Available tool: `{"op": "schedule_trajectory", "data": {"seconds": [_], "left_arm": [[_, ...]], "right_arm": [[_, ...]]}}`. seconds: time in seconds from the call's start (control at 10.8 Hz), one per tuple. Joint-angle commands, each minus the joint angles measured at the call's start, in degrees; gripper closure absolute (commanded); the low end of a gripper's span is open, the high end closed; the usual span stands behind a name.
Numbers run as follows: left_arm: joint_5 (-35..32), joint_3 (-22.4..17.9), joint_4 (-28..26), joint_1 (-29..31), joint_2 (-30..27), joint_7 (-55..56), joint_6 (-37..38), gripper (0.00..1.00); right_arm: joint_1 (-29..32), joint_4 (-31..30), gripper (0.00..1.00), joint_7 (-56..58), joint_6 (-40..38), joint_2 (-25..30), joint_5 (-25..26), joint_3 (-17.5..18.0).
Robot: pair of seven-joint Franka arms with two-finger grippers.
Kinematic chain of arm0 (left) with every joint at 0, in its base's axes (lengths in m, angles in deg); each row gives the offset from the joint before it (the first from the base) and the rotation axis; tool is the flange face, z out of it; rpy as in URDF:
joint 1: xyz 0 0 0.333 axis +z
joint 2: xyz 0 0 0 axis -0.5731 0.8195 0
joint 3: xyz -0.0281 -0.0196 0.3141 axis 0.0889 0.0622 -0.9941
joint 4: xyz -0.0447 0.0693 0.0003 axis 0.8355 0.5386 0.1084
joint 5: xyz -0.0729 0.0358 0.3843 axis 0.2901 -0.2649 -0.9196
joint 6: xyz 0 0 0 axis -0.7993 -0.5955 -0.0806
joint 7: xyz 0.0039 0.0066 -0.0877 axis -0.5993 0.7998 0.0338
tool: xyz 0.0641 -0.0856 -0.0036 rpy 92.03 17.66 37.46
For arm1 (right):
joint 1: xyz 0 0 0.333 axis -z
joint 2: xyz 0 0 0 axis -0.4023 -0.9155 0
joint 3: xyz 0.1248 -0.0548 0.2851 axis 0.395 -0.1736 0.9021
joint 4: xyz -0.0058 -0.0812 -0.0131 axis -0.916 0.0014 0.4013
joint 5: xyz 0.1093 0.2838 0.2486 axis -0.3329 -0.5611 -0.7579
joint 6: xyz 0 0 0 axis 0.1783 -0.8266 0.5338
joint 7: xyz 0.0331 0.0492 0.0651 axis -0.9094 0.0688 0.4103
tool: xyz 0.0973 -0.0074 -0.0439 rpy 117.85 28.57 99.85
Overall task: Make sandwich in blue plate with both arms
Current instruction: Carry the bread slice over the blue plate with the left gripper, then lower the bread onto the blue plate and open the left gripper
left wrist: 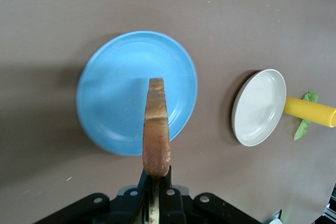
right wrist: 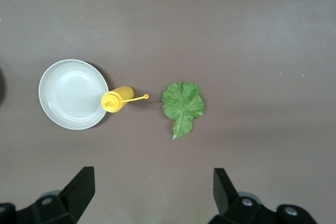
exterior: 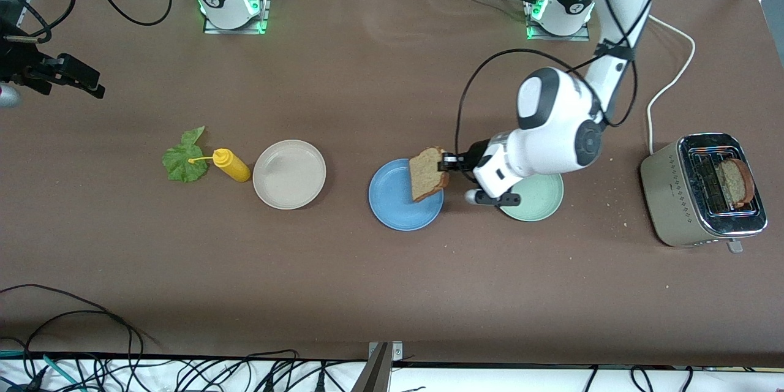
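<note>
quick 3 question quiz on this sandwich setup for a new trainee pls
1. True or false: the left gripper holds a bread slice over the blue plate.
2. Where is the other bread slice? A) in the toaster B) on the beige plate C) on the pale green plate
3. Fill in: the lettuce leaf lies on the table beside the yellow ____.

Key:
1. True
2. A: it sits in a slot of the toaster
3. Bottle; the right gripper hangs open over the leaf.
</note>
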Motion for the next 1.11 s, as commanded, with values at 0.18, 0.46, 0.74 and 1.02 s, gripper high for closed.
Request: {"op": "schedule_trajectory", "data": {"seconds": [0.18, 0.46, 0.74, 1.02], "left_arm": [[4.61, -1.17, 7.99, -4.46, 8.52, -0.41, -4.27, 1.0], [4.61, -1.17, 8.08, -5.26, 10.2, -0.42, -5.69, 1.0], [4.61, -1.17, 9.65, -5.26, 11.87, -0.42, -6.13, 1.0], [4.61, -1.25, 10.01, -6.22, 13.71, -0.59, -8.67, 1.0]], "right_arm": [[0.0, 0.15, 0.0, -0.71, -0.3, 0.51, -0.9, -0.17], [0.0, 0.15, 0.0, -0.71, -0.12, 0.42, -0.9, -0.08], [0.0, 0.15, 0.0, -0.71, -0.3, 0.42, -0.9, -0.17], [0.0, 0.06, 0.0, -0.71, -0.47, 0.42, -0.9, -0.17]]}}
